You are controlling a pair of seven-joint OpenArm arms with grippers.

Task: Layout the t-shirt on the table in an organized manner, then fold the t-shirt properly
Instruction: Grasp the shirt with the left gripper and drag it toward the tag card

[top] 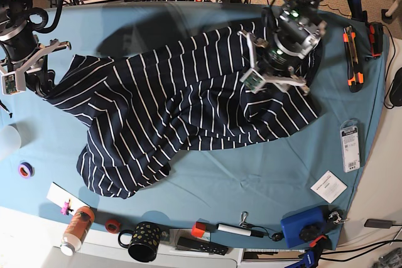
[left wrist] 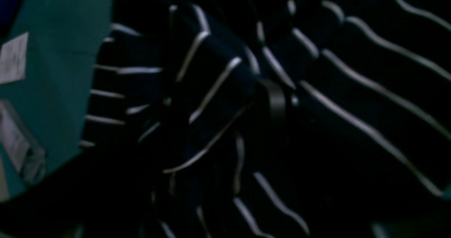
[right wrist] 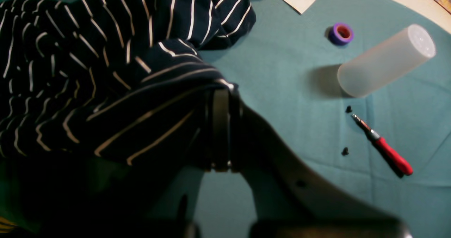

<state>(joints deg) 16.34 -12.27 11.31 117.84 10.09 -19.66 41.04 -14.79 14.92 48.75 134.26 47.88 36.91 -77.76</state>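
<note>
The wide worktop [top: 207, 180] draped in wrinkled teal-blue cloth carries a large dark navy t-shirt with thin white stripes [top: 182, 105], spread crumpled across its middle. Near one side lie a purple tape roll [right wrist: 341, 34], a frosted translucent plastic cylinder on its side [right wrist: 385, 61] and a red-handled screwdriver [right wrist: 385, 148]. A black polka-dot mug [top: 143, 241] sits at the near edge.

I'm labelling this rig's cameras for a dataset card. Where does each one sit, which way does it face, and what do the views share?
Left wrist: on the left arm, close above the dark navy white-striped t-shirt; the left gripper is barely discernible.
Right wrist: on the right arm, facing along the right gripper, shut on the t-shirt, over the teal-blue cloth-draped table.
Base: overhead, looking down; both arms show.
Shared: right wrist and base both show the purple tape roll.
</note>
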